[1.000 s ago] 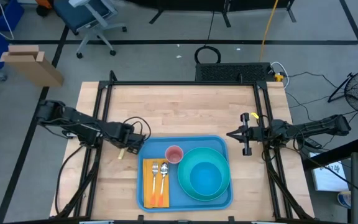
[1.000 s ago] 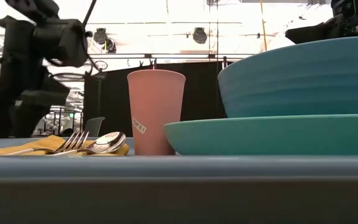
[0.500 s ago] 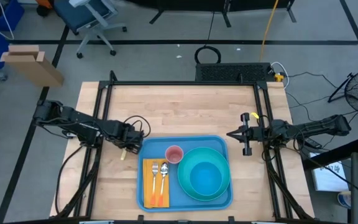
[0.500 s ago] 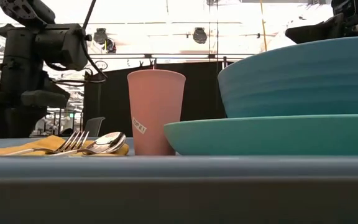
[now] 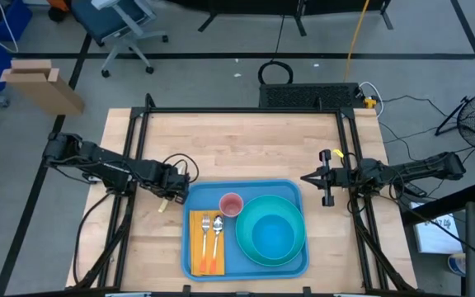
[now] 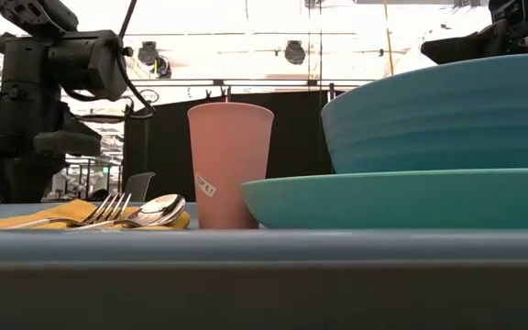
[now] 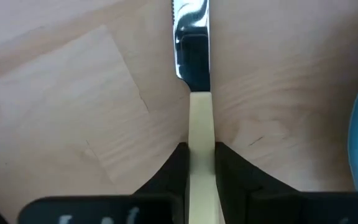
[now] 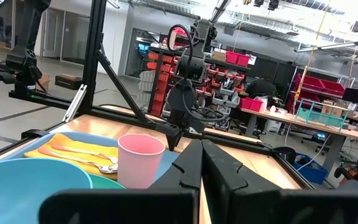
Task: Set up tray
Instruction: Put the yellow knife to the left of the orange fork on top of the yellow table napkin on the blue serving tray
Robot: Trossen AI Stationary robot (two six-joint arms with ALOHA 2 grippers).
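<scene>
The blue tray (image 5: 291,188) lies at the table's near middle. On it are a turquoise plate (image 5: 243,247) with a bowl (image 5: 272,233), a pink cup (image 5: 232,204), and a fork and spoon on an orange napkin (image 5: 207,243). Just left of the tray, a knife (image 7: 191,43) with a cream handle lies flat on the wood. My left gripper (image 5: 170,195) points down over it, its fingers closed against the handle. My right gripper (image 5: 303,178) waits shut at the table's right side, pointing toward the tray. My left gripper pinches the knife's cream handle (image 7: 201,134) between its two fingers (image 7: 174,167), one on each long side, a little back from the blade. The fingers come from above, pointing down, and lie across the knife. The knife lies flat on the table.
Bare wood stretches across the table's far half and along its left edge. Black frame posts (image 5: 143,111) stand at the table's corners. The room behind holds shelves, benches and a person's workplace (image 8: 260,93).
My left hand has tipped a little, pointing straighter down, and has settled slightly lower over the knife. The knife and the things on the tray lie where they were.
</scene>
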